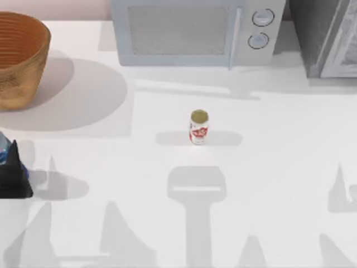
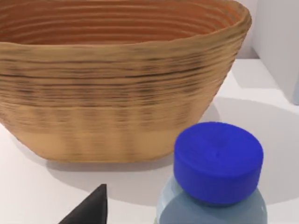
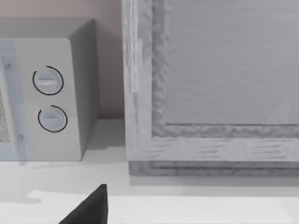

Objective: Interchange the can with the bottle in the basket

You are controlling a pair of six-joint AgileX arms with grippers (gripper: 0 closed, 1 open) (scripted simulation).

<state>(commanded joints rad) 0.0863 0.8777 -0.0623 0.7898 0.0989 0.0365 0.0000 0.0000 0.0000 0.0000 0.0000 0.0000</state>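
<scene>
The can (image 1: 198, 127), with a red-and-white label and a dull gold top, stands upright alone in the middle of the table. The wicker basket (image 1: 19, 58) sits at the far left back corner, and what shows of its inside (image 2: 117, 23) holds nothing. At the table's left edge, in front of the basket and outside it, my left gripper (image 1: 8, 153) is by the blue-capped bottle (image 2: 217, 161). In the left wrist view one dark finger (image 2: 93, 210) stands apart from the bottle with a gap between them. One finger (image 3: 93, 207) of my right gripper shows, facing the back right.
A white microwave (image 1: 195, 30) stands along the back middle, its two knobs (image 3: 49, 100) seen in the right wrist view. A grey cabinet (image 1: 329, 39) fills the back right corner. Bare tabletop surrounds the can on all sides.
</scene>
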